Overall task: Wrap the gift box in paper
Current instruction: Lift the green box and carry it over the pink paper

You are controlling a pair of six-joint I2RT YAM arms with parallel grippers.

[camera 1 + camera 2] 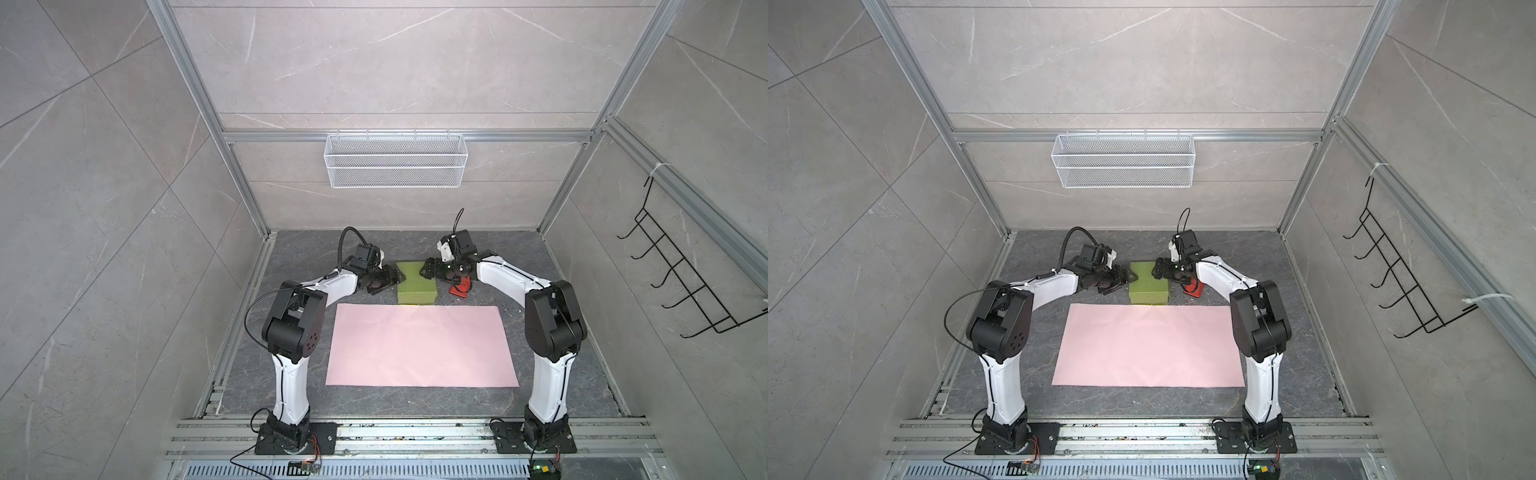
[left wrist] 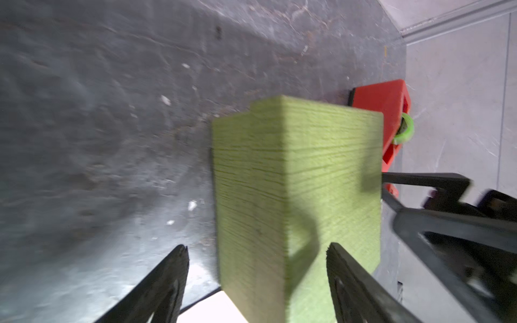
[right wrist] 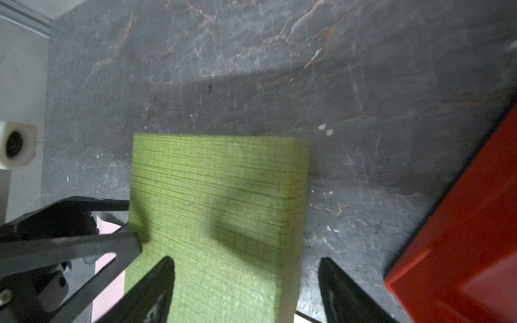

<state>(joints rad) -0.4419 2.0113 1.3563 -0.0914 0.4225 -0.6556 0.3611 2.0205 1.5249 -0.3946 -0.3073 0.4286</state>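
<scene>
Olive-green, the box (image 1: 417, 282) sits on the dark tabletop (image 1: 299, 253), midway between the left and right edges and in the far half. It stands just beyond the far edge of the paper (image 1: 422, 347); whether the two touch I cannot tell. The paper lies flat with its pink side up, filling the middle of the tabletop between the two arms, its near edge short of the tabletop's near edge.

The left gripper (image 1: 388, 278) is at the box's left side and the right gripper (image 1: 428, 268) at its far right corner, as both top views show. In the left wrist view the left gripper (image 2: 257, 249) has its fingers (image 2: 173, 268) wide apart: one is over bare tabletop, the other over the top of the box (image 2: 296, 181), with the box's edge between them and nothing clamped. In the right wrist view the right gripper (image 3: 246, 261) is likewise spread, one finger over the box (image 3: 218, 195) and the other over the tabletop between the box and a red dispenser (image 3: 461, 237). That dispenser (image 1: 460, 287) stands just right of the box, partly under the right arm.

A white wire basket (image 1: 395, 160) hangs on the back wall.
</scene>
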